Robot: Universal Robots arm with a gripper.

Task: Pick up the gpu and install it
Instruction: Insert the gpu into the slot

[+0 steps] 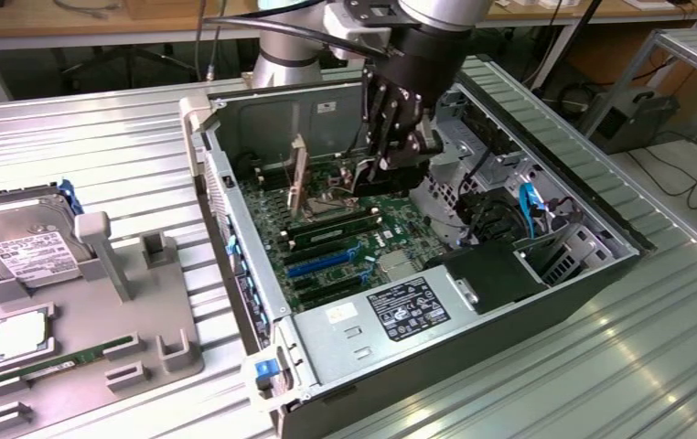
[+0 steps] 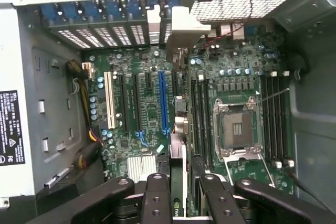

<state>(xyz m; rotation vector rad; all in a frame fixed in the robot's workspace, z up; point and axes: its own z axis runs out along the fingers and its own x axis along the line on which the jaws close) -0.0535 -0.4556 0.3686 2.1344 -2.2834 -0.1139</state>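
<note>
Closest to the wrist camera, the gripper (image 2: 184,198) is clamped on the gpu (image 2: 178,153). I see the card edge-on, its pale bracket (image 2: 181,27) pointing toward the case's rear slot covers (image 2: 105,35). It hangs over the motherboard (image 2: 147,114), just beside the blue expansion slot (image 2: 163,103); whether it's seated I cannot tell. I judge the card light, stiff and fragile, best held by its upper edge, clear of the contacts.

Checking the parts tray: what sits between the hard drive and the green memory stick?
A square silvery chip, seated in the grey tray, as the exterior view shows.
</note>
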